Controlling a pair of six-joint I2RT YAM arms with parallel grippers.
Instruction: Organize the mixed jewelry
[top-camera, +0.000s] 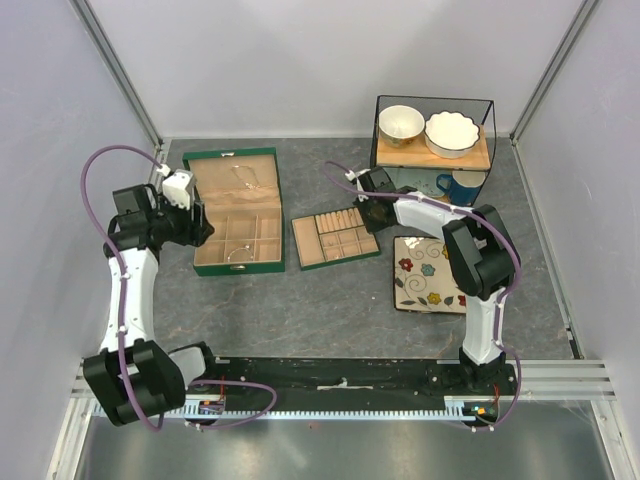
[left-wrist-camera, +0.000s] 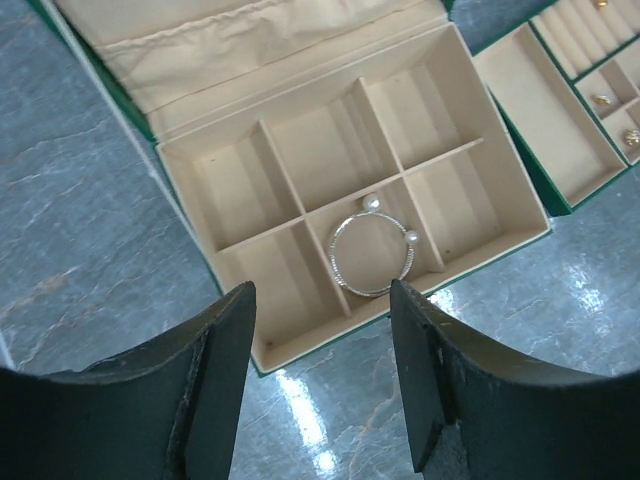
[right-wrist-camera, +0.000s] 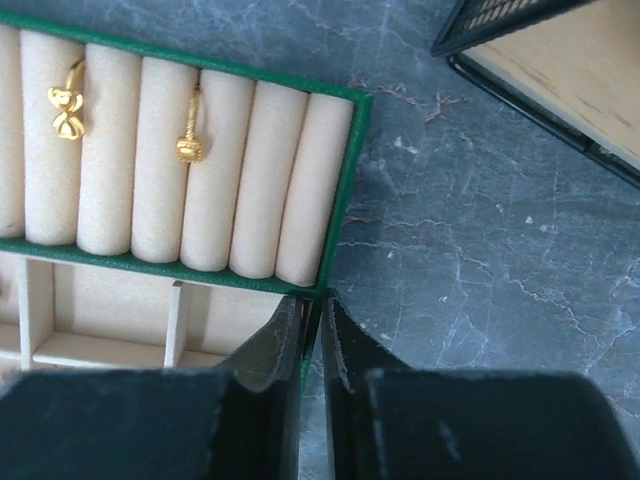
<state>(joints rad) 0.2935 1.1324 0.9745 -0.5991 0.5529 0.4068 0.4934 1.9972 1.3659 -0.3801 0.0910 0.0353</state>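
Silver bangle (left-wrist-camera: 372, 255) lies flat in the front-middle compartment of the green jewelry box (top-camera: 200, 215), one ball end near the divider behind it, the other near the divider on its right; thin open wire hoop, so I judge it light, springy and slippery, and likely to skate or twist if pinched on the round; best grip looks like across the wire on the side away from the ball ends, one finger inside the loop and one outside, squeezing gently so it does not bend. Two gold pieces (right-wrist-camera: 66, 100) sit tucked between the cushion rolls of the tray (top-camera: 335, 238) just right of the box; tiny and hard, easy to drop, probably take them by the exposed head. Left gripper (left-wrist-camera: 320, 290) hovers over the box's left side, jaws spread wide and holding nothing, the bangle framed between them. Right gripper (right-wrist-camera: 312, 300) is at the tray's far corner from the box, jaws clenched nearly together, and the tray's green rim appears pinched in the gap. Both containers rest on the grey counter (top-camera: 340, 310).
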